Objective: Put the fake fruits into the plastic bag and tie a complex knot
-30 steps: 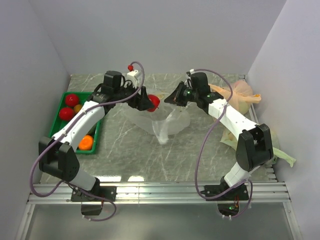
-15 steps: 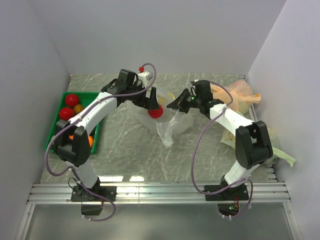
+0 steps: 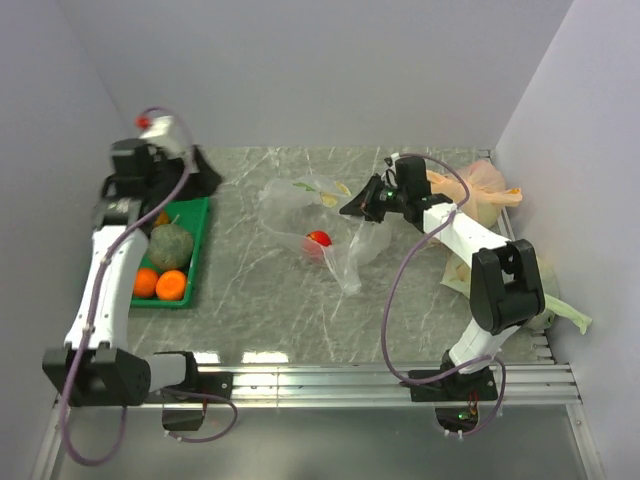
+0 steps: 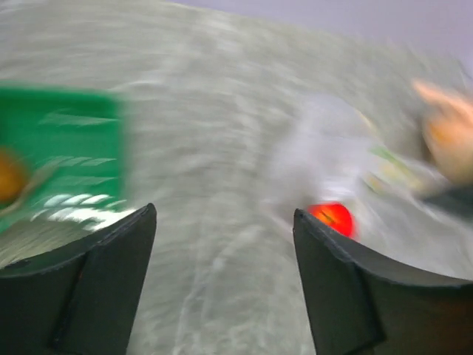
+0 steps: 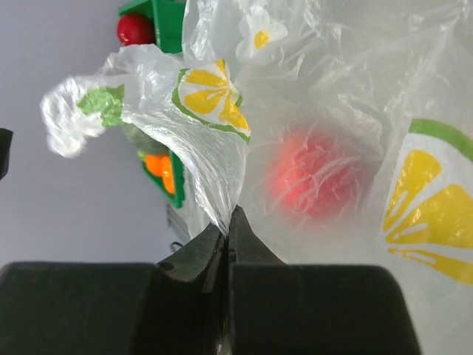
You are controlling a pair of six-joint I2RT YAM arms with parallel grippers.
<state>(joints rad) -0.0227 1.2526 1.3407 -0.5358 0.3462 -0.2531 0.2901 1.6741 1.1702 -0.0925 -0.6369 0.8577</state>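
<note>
While the right claw [image 5: 228, 222] pinches the plastic bag [image 5: 332, 89], left arm [image 3: 100, 280] stretched beside green tray [image 3: 198, 242], left claw [image 4: 225, 222] wide, empty.

A green tray [image 3: 203, 225] sits at the left of the marbled table [image 3: 260, 300]. A clear bag [image 3: 290, 200] lies mid-table, with an orange bag [image 3: 480, 190] and a pale green bag [image 3: 570, 315] at the right.

Marbled grey tabletop [image 3: 260, 310], pale walls [image 3: 330, 70]

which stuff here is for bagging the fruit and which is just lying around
For the job: clear plastic bag, red ball inside it, orange balls and dull green fruit in the green tray.
Lying about: orange-tinted bag, pale green bag.
</note>
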